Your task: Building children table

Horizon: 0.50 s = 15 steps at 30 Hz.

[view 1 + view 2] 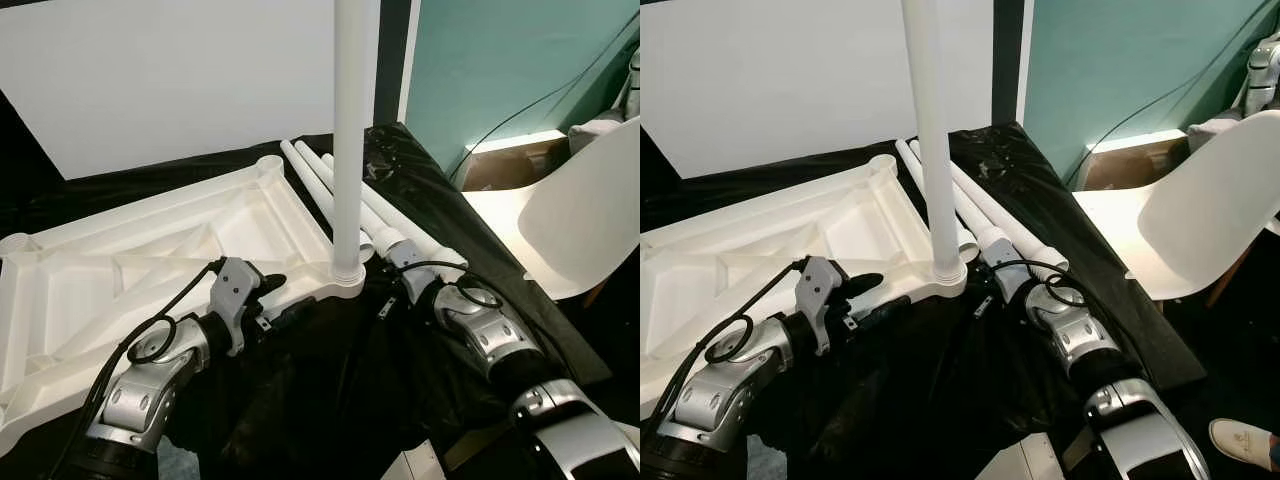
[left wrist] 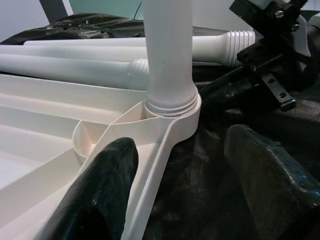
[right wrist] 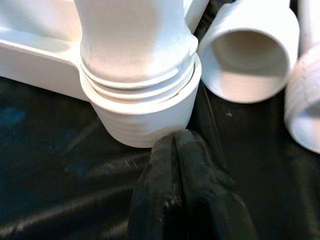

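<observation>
Nearest, the left gripper (image 2: 175, 195) reaches from 7 o'clock with fingers apart, straddling the rim of the upturned white tabletop (image 1: 150, 260) just short of its corner socket. The right gripper (image 3: 187, 185) comes in from 4 o'clock, fingers pressed together, tip touching that socket's collar. An upright table leg (image 1: 350, 140) stands seated in the socket. Spare legs (image 1: 320, 180) lie just beyond on the black sheet (image 1: 330, 390). At 3 o'clock stands a white chair (image 1: 580, 220); farther back, a white panel (image 1: 170, 70) and teal wall (image 1: 490, 60).
</observation>
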Available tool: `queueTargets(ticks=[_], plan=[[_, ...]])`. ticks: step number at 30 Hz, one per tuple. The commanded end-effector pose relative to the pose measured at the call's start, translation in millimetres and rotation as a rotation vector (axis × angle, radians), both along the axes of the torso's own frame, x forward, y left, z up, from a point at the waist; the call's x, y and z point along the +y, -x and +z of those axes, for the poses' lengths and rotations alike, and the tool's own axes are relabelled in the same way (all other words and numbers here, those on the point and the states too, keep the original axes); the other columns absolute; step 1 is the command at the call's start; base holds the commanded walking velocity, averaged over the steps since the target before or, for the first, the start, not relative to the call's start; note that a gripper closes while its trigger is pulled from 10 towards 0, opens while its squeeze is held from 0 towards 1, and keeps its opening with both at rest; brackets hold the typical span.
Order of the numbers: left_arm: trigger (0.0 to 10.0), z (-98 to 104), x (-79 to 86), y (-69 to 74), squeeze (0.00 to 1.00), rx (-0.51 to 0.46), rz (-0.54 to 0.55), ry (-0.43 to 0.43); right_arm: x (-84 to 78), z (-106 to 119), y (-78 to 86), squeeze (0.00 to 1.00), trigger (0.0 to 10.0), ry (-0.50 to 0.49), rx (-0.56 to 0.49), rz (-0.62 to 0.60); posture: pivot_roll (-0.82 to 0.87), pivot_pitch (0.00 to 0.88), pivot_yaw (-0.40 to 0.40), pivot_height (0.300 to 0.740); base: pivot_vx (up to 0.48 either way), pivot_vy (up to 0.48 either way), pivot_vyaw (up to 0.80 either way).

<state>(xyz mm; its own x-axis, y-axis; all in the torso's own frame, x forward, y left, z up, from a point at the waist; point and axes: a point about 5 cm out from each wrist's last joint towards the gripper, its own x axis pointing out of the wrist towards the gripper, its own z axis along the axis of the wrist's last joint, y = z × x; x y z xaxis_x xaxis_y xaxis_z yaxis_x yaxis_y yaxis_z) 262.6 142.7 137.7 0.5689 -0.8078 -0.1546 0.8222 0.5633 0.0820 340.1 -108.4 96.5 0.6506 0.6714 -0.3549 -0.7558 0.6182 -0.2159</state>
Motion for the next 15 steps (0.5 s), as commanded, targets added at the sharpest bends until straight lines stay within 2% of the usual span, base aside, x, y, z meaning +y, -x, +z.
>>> queueTargets(ticks=[1, 3, 7, 9, 12, 13, 14, 15], plan=[[10.0, 0, -0.6, 2.9, 0.0, 0.013, -0.036, -0.011, 16.4, 2, -2.7, 0.0, 10.0, -0.011, -0.017, 0.053, -0.03, 0.0, 0.05, 0.74, 0.0, 0.0, 0.0], [10.0, 0, -0.6, 3.0, 0.0, 0.013, -0.037, -0.011, 17.2, 2, -3.9, 0.0, 10.0, -0.01, -0.02, 0.052, -0.03, 0.0, 0.05, 0.74, 0.0, 0.0, 0.0], [10.0, -3, -1.0, 1.8, 0.0, 0.015, -0.04, -0.034, 32.3, 5, -4.5, 0.0, 10.0, -0.039, -0.026, 0.077, -0.03, 0.0, 0.05, 0.74, 0.0, 0.0, 0.0], [10.0, -4, -0.7, 1.3, 0.0, 0.015, -0.036, -0.039, 34.5, 5, -3.4, 0.0, 10.0, -0.046, -0.031, 0.08, -0.03, 0.0, 0.05, 0.74, 0.0, 0.0, 0.0], [10.0, -6, 1.1, 0.0, 0.0, 0.019, -0.016, -0.059, 30.4, 4, -1.4, 0.0, 10.0, -0.064, -0.054, 0.04, -0.02, 0.0, 0.044, 0.74, 0.0, 0.0, 0.0], [10.0, -8, 4.7, -2.8, 0.0, 0.016, 0.019, -0.076, 17.6, -1, -1.3, 0.0, 10.0, -0.041, -0.081, -0.078, -0.02, 0.0, 0.041, 0.74, 0.0, 0.0, 0.0], [10.0, -8, 4.7, -2.8, 0.0, 0.016, 0.019, -0.076, 17.6, -1, -1.3, 0.0, 10.0, -0.041, -0.081, -0.078, -0.02, 0.0, 0.041, 0.74, 0.0, 0.0, 0.0], [10.0, -9, 7.8, -4.8, 0.0, 0.013, 0.046, -0.088, 6.9, -5, -0.5, 0.0, 10.0, -0.023, -0.097, -0.168, -0.02, 0.0, 0.042, 0.74, 0.0, 0.0, 0.0]])
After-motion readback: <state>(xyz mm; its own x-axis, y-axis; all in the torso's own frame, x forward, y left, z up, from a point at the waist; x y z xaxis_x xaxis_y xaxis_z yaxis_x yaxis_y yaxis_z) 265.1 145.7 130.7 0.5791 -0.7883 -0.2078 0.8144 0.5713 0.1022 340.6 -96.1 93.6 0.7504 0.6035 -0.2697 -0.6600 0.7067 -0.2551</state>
